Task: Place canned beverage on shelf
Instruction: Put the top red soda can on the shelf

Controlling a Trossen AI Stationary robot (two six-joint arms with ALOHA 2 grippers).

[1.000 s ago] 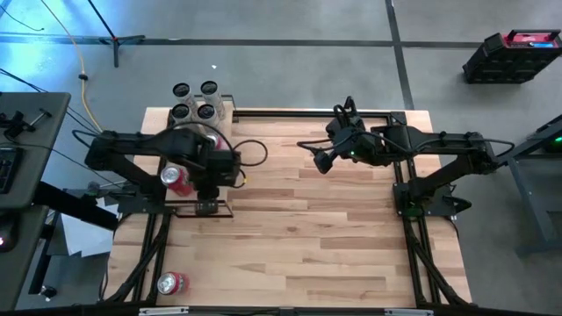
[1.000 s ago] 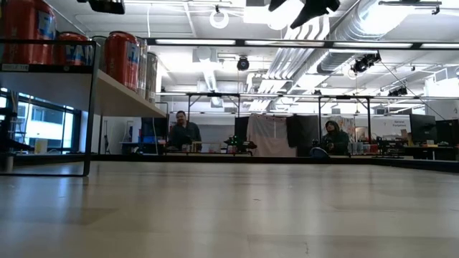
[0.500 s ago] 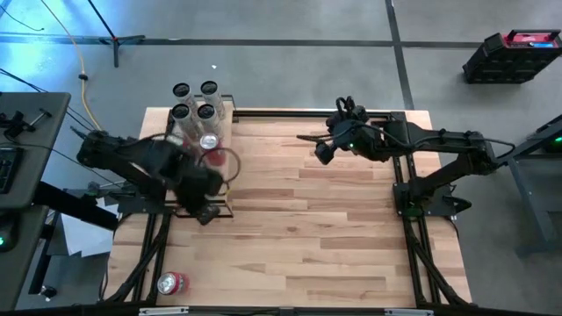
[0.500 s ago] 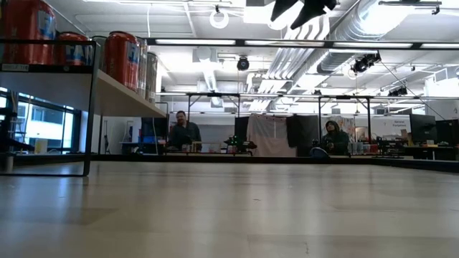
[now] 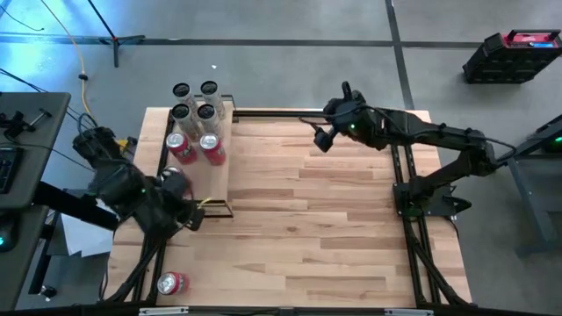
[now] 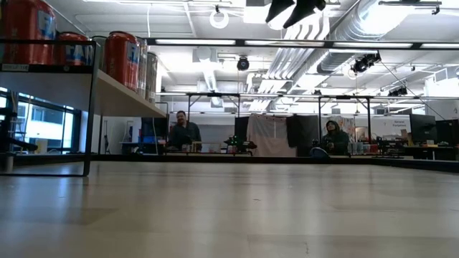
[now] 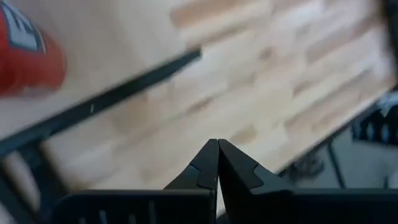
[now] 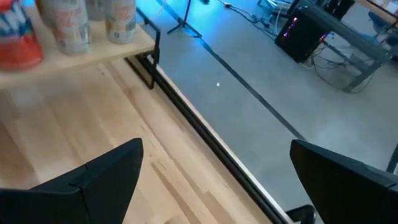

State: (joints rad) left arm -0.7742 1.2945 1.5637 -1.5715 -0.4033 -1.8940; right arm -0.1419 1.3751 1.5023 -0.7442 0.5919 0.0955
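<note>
The left gripper (image 5: 195,219), at the lower left of the high view, is clenched and empty. The right gripper (image 5: 319,140), at upper centre, is spread wide, holding nothing. Seven cans stand on the shelf (image 5: 213,180): three red cans (image 5: 182,147) and four silver cans (image 5: 195,100). One red can (image 5: 171,283) stands on the wooden table (image 5: 334,237).

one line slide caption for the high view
Seven cans on the shelf, one can left on the table.
</note>
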